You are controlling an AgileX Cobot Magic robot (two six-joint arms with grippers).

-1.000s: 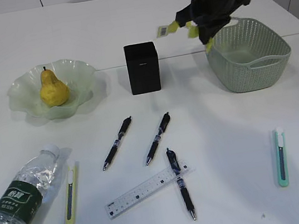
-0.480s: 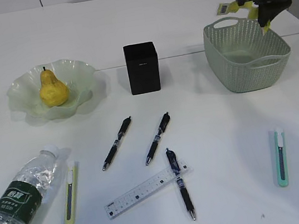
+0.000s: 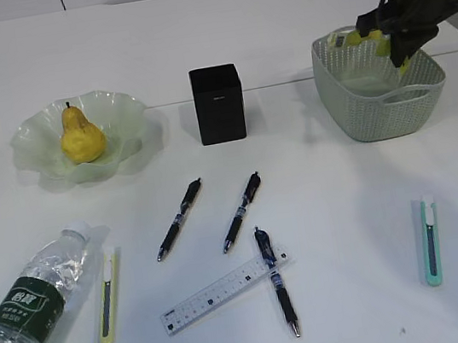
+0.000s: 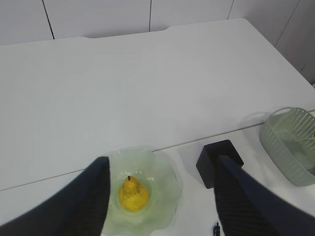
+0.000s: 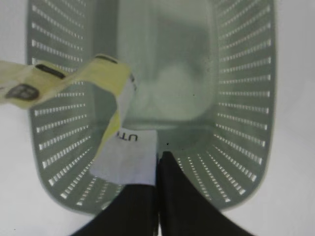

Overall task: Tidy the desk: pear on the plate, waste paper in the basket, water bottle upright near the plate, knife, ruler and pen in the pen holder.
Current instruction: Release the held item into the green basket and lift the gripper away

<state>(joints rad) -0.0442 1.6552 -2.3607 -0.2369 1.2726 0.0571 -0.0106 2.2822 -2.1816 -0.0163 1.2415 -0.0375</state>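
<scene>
My right gripper (image 3: 398, 49) is shut on a strip of yellow-and-white waste paper (image 3: 357, 35) and holds it over the sage-green basket (image 3: 384, 109). In the right wrist view the paper (image 5: 115, 105) hangs from the gripper (image 5: 157, 160) inside the basket (image 5: 241, 98). My left gripper (image 4: 162, 160) is open and empty, high above the yellow pear (image 4: 133, 192), which sits on the pale green plate (image 3: 123, 110). The water bottle (image 3: 33, 300) lies on its side at the front left. The ruler (image 3: 221, 292) lies flat in front of the black pen holder (image 3: 219, 104).
Three black pens (image 3: 178, 219) (image 3: 242, 213) (image 3: 276, 281) lie mid-desk; one lies across the ruler. A yellow utility knife (image 3: 107, 297) lies beside the bottle. A teal utility knife (image 3: 429, 241) lies at the front right.
My right gripper carried the paper rightward from beside the basket's left rim, then came down over the basket. Everything else stayed put.
</scene>
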